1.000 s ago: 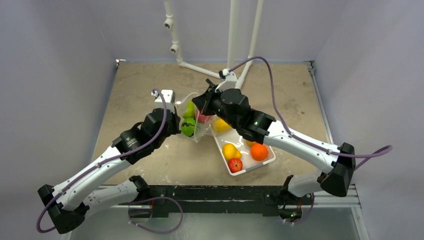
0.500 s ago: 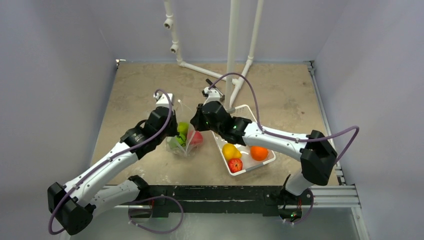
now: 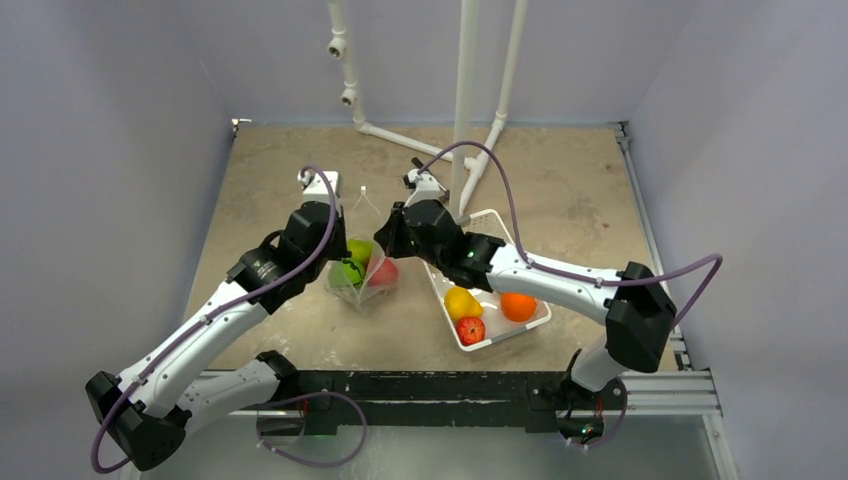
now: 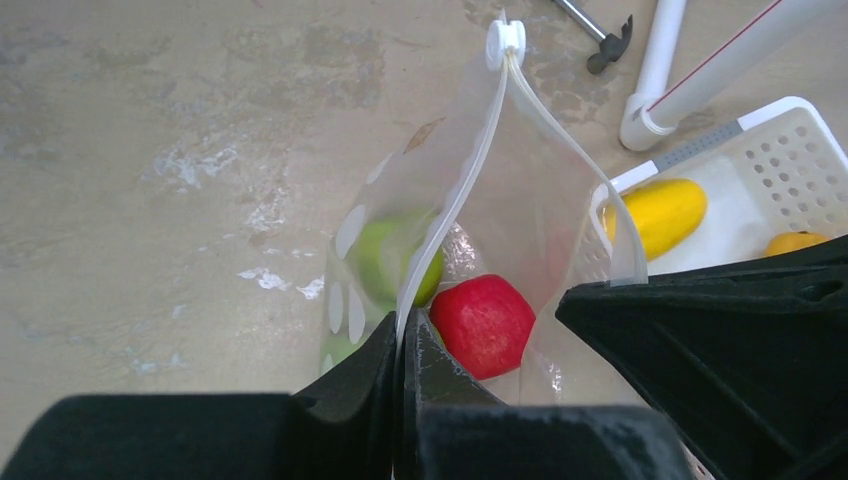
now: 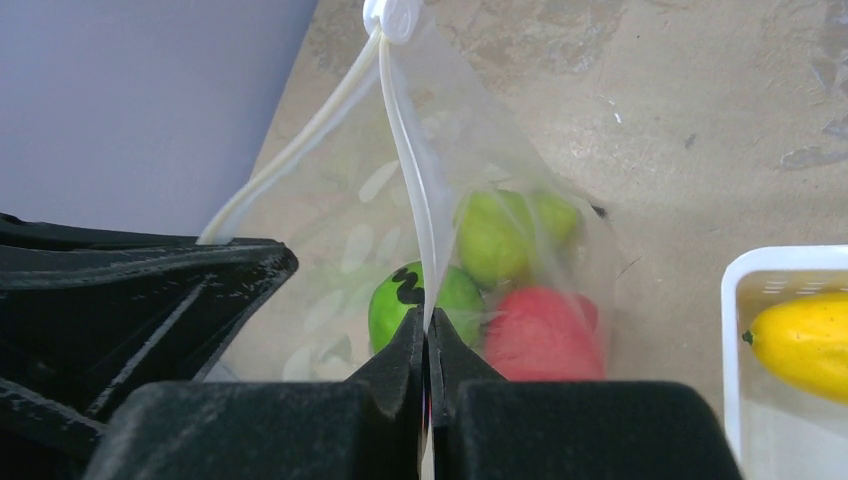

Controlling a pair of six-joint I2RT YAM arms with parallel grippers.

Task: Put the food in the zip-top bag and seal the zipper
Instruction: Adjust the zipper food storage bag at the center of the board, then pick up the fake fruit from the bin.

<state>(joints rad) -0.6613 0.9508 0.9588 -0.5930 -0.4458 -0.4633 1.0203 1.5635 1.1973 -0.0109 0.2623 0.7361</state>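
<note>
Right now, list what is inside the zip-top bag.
A red apple and at least two green fruits show through the zip-top bag. Its bottom is hidden behind the left tool and right tool.

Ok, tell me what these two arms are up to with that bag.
The left gripper and right gripper are each shut on one side of the zipper, holding the zip-top bag open at its mouth. Green fruits and a red apple sit inside it. A yellow fruit, an orange and a second apple lie in the white tray, so loading is unfinished and the bag is unsealed.
</note>
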